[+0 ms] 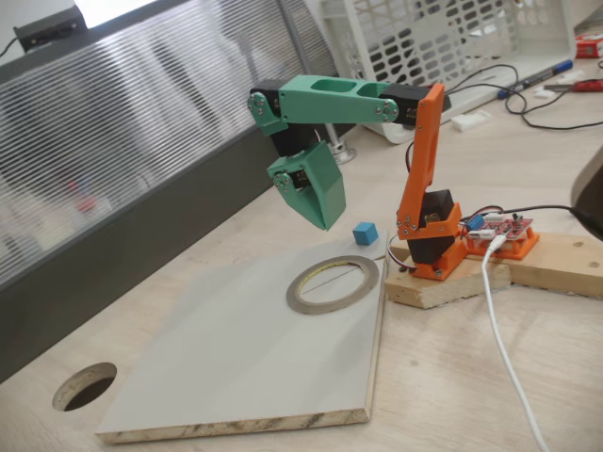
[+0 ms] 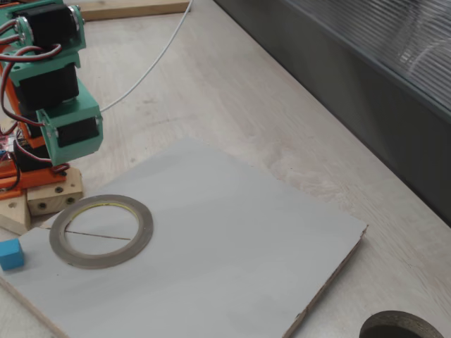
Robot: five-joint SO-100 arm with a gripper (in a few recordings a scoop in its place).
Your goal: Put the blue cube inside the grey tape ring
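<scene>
Your cube (image 1: 366, 232) sits on the grey board (image 1: 236, 367), at its far corner in a fixed view, just beside the arm's wooden base block (image 1: 443, 282). In another fixed view the cube (image 2: 10, 254) shows at the left edge, lying on the board (image 2: 232, 239) a little apart from the tape ring (image 2: 101, 231). It is outside the ring, not touching it.

The ring (image 1: 333, 283) lies flat on the board, between the cube and the board's middle. A thin line crosses the board surface inside its hollow.

Your gripper (image 1: 320, 193) hangs above the board, pointing down, its green tip near the cube but off to the left of it and higher up, touching nothing. Its jaws are shut. Nothing is seen in its grasp. In another fixed view the gripper's green body (image 2: 67, 127) hangs over the block (image 2: 49, 197), above the ring's far side.

A round hole (image 1: 85, 386) is cut in the desk beside the board's near left corner. A white cable (image 1: 504, 348) runs across the desk from the arm's base.
</scene>
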